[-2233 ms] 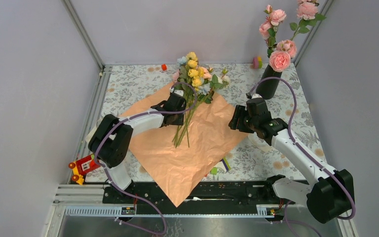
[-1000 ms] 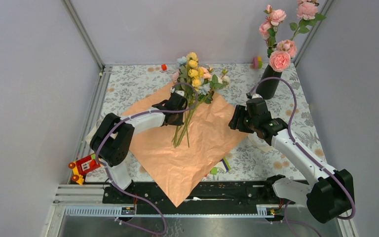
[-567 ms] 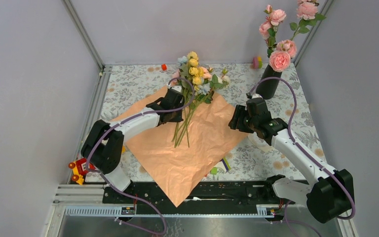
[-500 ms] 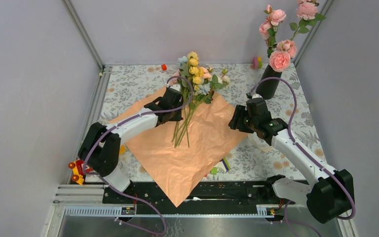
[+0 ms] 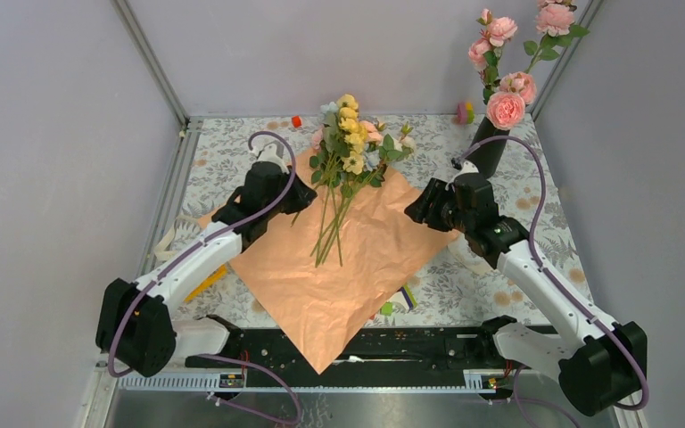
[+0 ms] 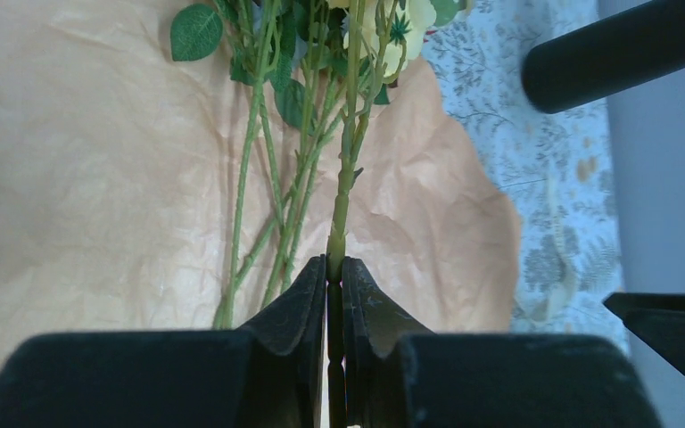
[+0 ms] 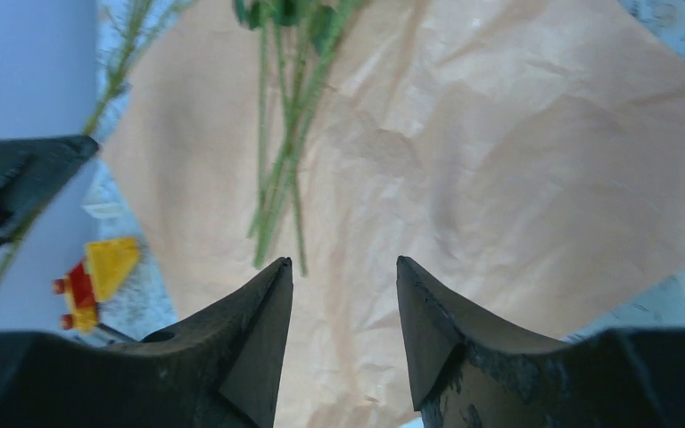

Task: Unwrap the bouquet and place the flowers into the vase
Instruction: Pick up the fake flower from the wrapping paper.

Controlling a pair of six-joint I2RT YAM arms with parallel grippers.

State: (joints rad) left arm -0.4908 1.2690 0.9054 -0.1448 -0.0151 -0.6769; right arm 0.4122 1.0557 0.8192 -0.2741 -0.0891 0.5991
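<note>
Flowers (image 5: 350,134): small yellow, pink, pale-blue and cream blooms on thin green stems lay loose on the opened, crinkled peach wrapping paper (image 5: 348,267).
Left gripper (image 6: 334,267): clamped on one green stem (image 6: 342,178), having risen from the bunch.
Right gripper (image 7: 343,267): jaws apart, empty, above the paper.
Vase (image 5: 485,156): glossy black, narrow-necked, at the far right, well apart from the flowers.
Meaning: unwrapping looked finished; carrying stems to the vase remained.

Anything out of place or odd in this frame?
Only one thing: the black vase at the far right already holds tall pink roses, so its neck may be tight for the flowers. Nothing is spilled or torn; the paper lies flat.
</note>
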